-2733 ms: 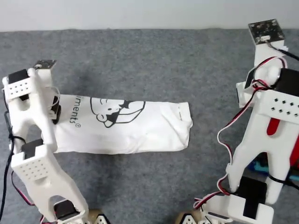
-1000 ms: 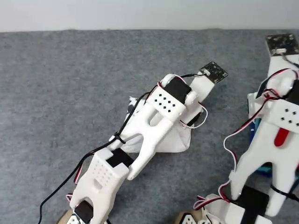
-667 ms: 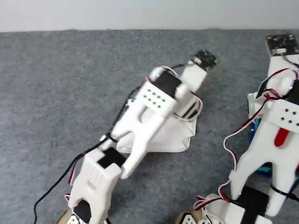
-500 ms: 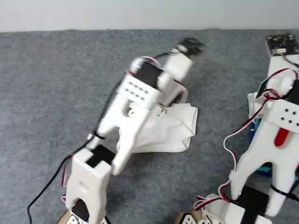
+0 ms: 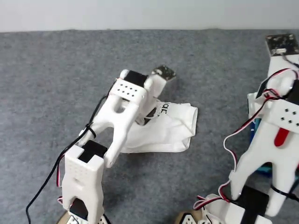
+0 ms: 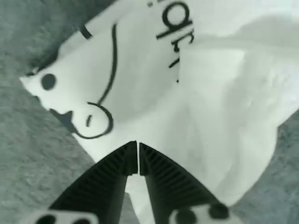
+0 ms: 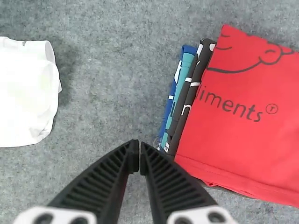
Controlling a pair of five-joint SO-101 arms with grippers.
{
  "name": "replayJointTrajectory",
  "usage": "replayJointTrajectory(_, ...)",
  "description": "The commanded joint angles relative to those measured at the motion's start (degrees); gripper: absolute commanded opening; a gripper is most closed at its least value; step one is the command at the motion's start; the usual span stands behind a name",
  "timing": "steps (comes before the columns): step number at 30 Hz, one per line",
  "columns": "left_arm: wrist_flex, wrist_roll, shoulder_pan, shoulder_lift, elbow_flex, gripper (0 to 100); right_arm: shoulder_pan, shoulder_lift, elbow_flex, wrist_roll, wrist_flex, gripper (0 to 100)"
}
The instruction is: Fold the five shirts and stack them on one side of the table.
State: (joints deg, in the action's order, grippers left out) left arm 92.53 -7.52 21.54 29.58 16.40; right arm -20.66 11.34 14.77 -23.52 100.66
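A white shirt [image 5: 170, 128] with black print lies folded into a short bundle on the grey table [image 5: 56, 84] at mid-table. My left arm [image 5: 124, 100] reaches over its left part. In the left wrist view my left gripper [image 6: 138, 145] is shut, hovering over the printed white shirt [image 6: 187, 84] with nothing between its fingers. My right gripper [image 7: 139, 143] is shut above bare table, between the white shirt [image 7: 23, 93] and a stack of folded shirts topped by a red one [image 7: 243, 102].
The right arm [image 5: 275, 126] stands at the right edge, over the stack, of which a blue edge [image 5: 254, 130] peeks out. Blue and black shirts [image 7: 180, 107] lie under the red one. A pale wall [image 5: 140, 14] borders the table's far side.
The left arm carried the long shirt's left end over onto its right end, halving it, then swung back leftward with the fold left lying. The right arm shifted slightly right early on.
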Motion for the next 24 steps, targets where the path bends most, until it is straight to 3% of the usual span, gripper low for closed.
replayJointTrajectory(1, 1.14, -0.62, 2.37, -4.04, -1.45, 1, -0.84, 2.07, 0.35, -0.09, 2.15, 0.9)
replayJointTrajectory(6, 7.82, -0.53, 7.82, -8.09, -1.01, 1, -0.84, 2.07, 0.35, -0.09, 2.15, 0.9)
replayJointTrajectory(15, 4.92, -0.26, 19.43, -15.65, -15.08, 1, -0.84, 2.07, 0.35, -0.09, 2.15, 0.9)
replayJointTrajectory(18, 2.2, 0.79, 18.64, -17.05, -17.27, 1, -0.84, 2.15, 0.35, -0.09, 2.15, 0.9)
replayJointTrajectory(24, -0.26, 1.67, 9.14, -21.36, -11.47, 1, -0.84, 2.15, 0.35, -0.09, 2.15, 0.9)
